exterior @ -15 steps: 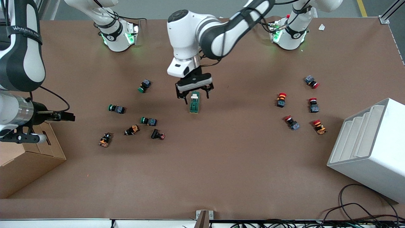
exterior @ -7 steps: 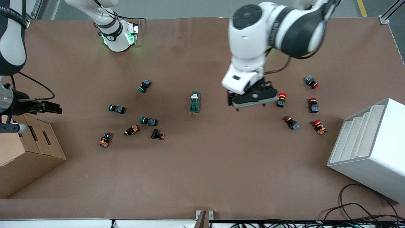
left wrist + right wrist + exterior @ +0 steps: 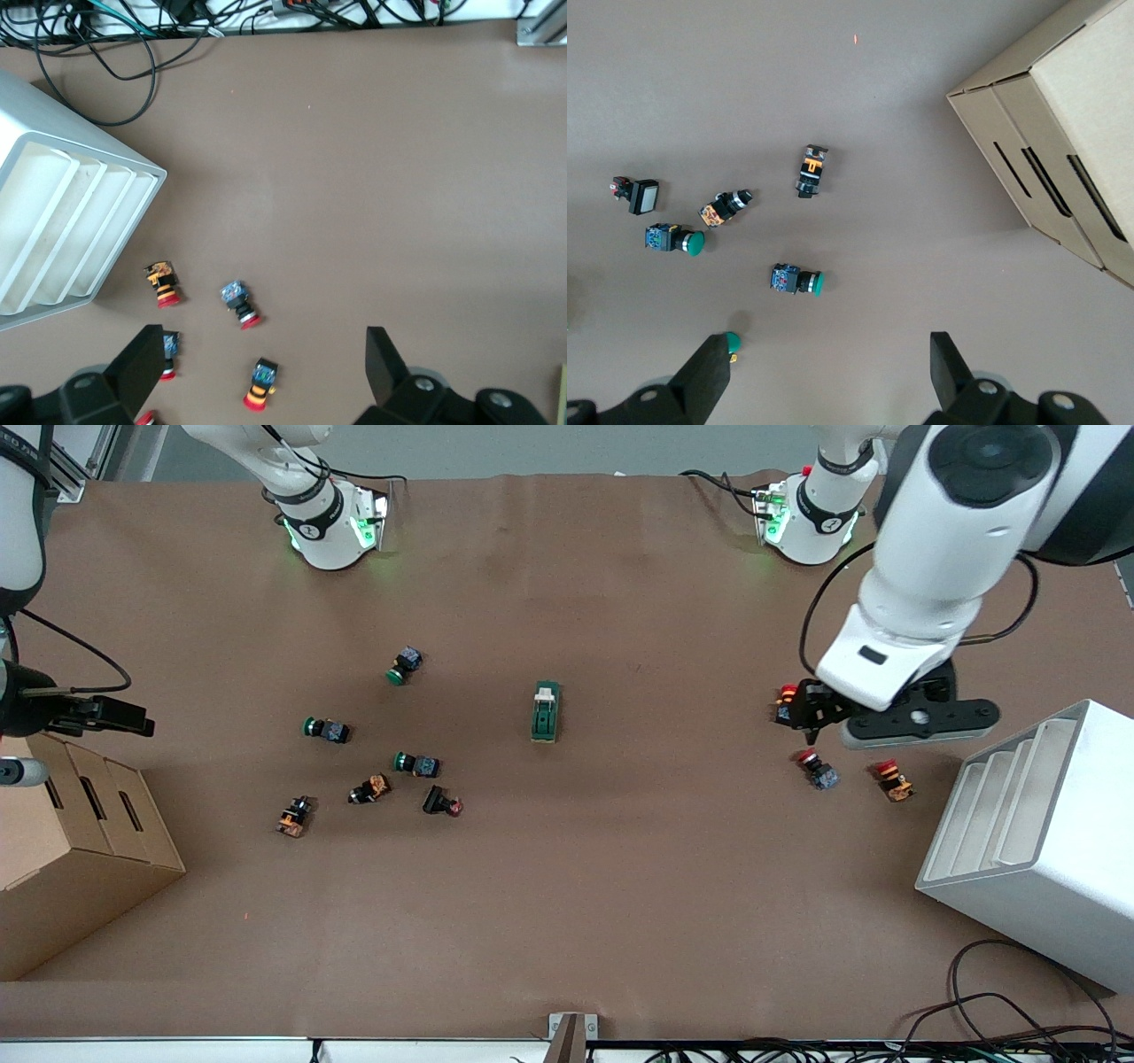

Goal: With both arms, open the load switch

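The load switch (image 3: 546, 711), a dark green block with a white lever, lies alone mid-table with no gripper at it. My left gripper (image 3: 895, 724) hangs open and empty over the red-capped push buttons at the left arm's end. In the left wrist view its fingers (image 3: 142, 365) stand wide apart, with the left gripper (image 3: 261, 359) above a red button (image 3: 260, 385). My right gripper (image 3: 13, 772) shows only partly at the picture's edge, high beside the cardboard box. The right wrist view shows the right gripper (image 3: 824, 372) open over bare table.
Red-capped buttons (image 3: 815, 769) lie by a white slotted rack (image 3: 1036, 841). Green-capped buttons (image 3: 326, 729) and several other small buttons (image 3: 368, 788) lie toward the right arm's end. A cardboard box (image 3: 80, 850) stands there. Cables (image 3: 1019, 1010) trail at the near edge.
The left arm has swung away from over the load switch to its own end, above the red buttons. The right arm has drawn back toward the table's edge. The switch stayed put.
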Controlling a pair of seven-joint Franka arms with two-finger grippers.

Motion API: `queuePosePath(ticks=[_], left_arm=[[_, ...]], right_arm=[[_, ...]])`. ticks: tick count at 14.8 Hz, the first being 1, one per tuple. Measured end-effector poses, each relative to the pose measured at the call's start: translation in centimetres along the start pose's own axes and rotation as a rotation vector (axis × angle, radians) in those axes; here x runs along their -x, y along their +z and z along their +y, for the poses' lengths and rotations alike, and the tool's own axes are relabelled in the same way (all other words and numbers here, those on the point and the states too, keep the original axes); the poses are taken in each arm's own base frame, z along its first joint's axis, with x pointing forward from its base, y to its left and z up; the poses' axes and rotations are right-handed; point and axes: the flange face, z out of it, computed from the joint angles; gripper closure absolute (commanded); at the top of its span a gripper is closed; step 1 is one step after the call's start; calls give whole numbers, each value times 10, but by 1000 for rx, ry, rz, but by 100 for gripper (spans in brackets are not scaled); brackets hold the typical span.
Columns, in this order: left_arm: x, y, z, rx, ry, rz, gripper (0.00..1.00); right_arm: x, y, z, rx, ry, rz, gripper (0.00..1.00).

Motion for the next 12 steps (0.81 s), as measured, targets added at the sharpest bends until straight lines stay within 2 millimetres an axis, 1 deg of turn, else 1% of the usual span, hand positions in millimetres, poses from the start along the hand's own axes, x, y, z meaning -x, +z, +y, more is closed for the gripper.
queuePosePath(ticks=[3, 5, 6, 8, 10, 12], left_arm=[[3, -12, -47, 38, 64, -31, 0], [12, -15, -77, 71, 102, -50, 0], [19, -15, -89, 84, 117, -60, 0], [39, -18, -103, 98, 132, -75, 0], [60, -21, -104, 98, 136, -86, 0], [76, -23, -107, 98, 135, -96, 0]], right_arm=[[1, -10, 2, 1, 3, 16, 0], [2, -16, 4, 1, 6, 30, 0], [2, -18, 4, 2, 7, 34, 0], [3, -19, 4, 1, 6, 29, 0], [6, -18, 1, -1, 2, 2, 0], [9, -21, 1, -3, 2, -13, 0]])
